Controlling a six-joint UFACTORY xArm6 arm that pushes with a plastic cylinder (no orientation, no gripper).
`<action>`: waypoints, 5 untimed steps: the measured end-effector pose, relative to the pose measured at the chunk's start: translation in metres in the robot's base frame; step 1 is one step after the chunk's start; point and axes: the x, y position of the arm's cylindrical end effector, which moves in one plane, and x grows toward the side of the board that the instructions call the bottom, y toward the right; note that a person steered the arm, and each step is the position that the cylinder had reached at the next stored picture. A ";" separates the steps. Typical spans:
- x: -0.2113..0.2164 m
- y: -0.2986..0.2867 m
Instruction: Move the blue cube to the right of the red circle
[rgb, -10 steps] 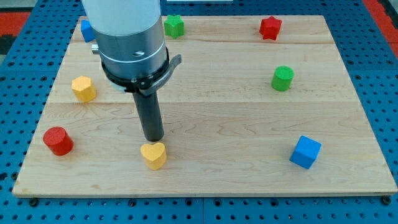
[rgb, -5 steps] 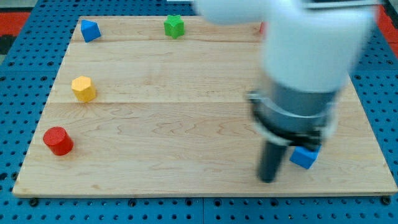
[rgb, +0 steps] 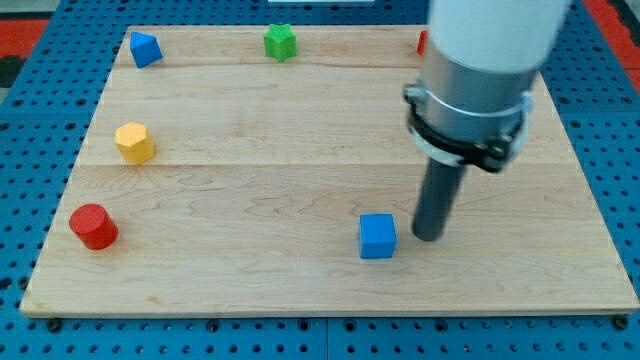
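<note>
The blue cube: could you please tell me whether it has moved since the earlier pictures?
Yes. The blue cube has slid toward the view's left along the board's bottom edge, closing on the red cylinder, which has stayed put. My tip sits just to its right.

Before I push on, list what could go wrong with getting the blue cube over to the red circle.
1. My tip sits just right of the blue cube, slightly apart. An off-centre push could spin the cube or let it slip past the tip.
2. The cube lies near the board's bottom edge; drifting downward could tip it off.
3. The red circle is far to the view's left. Pushing too far could knock it away.
</note>
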 end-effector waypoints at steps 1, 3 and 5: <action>0.002 -0.021; -0.028 -0.170; -0.036 -0.163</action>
